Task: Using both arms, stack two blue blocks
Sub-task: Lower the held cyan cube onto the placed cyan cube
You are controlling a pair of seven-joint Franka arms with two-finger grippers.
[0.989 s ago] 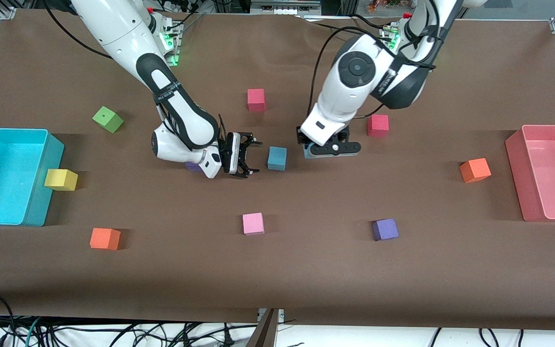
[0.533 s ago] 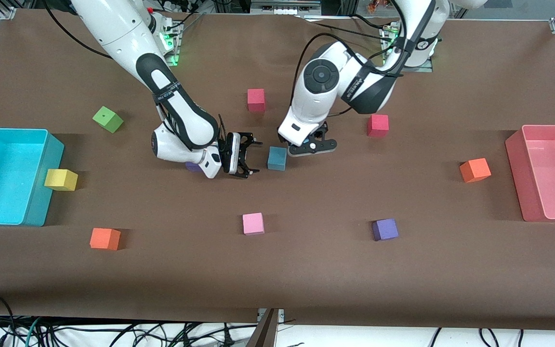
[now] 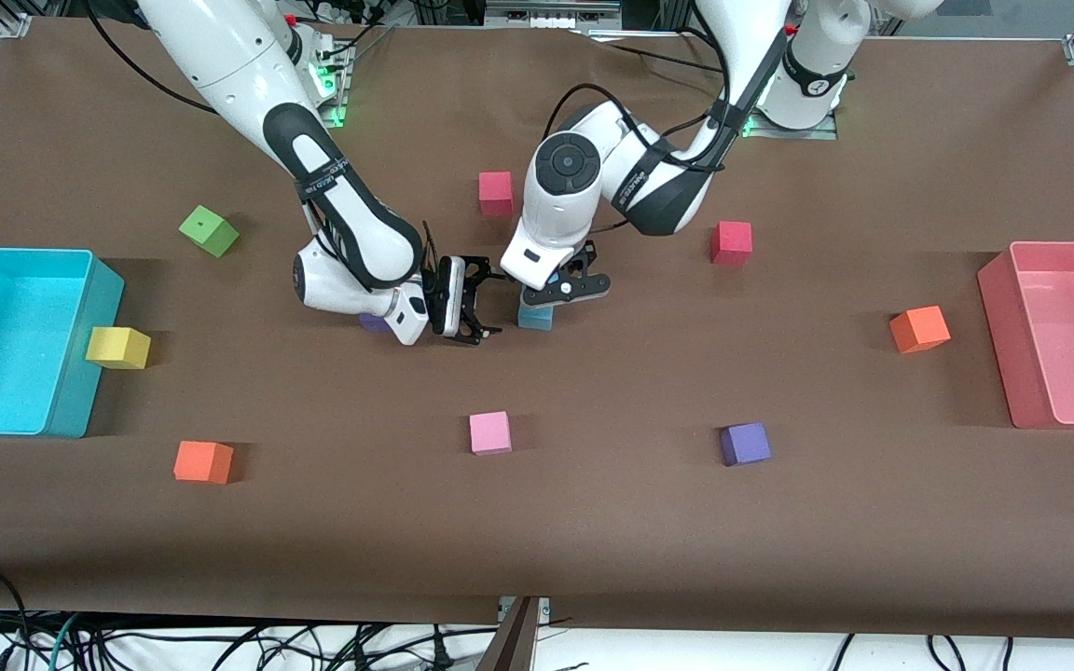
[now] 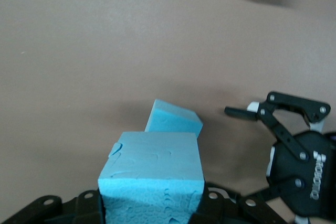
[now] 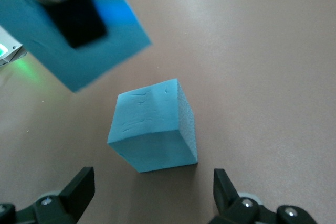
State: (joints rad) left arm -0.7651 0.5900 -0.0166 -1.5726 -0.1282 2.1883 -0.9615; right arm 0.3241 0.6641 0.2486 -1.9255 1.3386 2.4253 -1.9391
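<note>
Left claw point(image 3: 563, 291): you see it closed on one blue block point(image 4: 152, 171), gripped on two opposite side faces, and held over the second blue block point(image 3: 534, 318).
Right claw point(image 3: 474, 300): its fingers stand wide apart with nothing between them; it sits low just beside the second blue block, toward the right arm's end of the counter point(image 3: 593, 522), and waits.
Held block: in the left wrist view its top face shows creases and a small nick at one corner. Judge it as soft foam, light, and easily dented.
Resting block: it lies flat on the counter, apart from both claws. In the right wrist view point(image 5: 155, 127) it sits between the spread fingers, with the held block point(image 5: 68, 30) above it.
Alignment: the left wrist view shows the resting block point(image 4: 174, 120) offset from the held one and turned slightly against it. Judge that you need to square the faces before release.
Grip advice: take hold at mid-height on flat opposite faces, not on edges or corners. Use light pressure; foam gives and springs back, and a hard squeeze may tilt it on release.
Surface: the matte, rough foam faces should grip well; slipping looks unlikely.
Risk: a light block topples readily if set off-centre or nudged by the nearby right claw.
</note>
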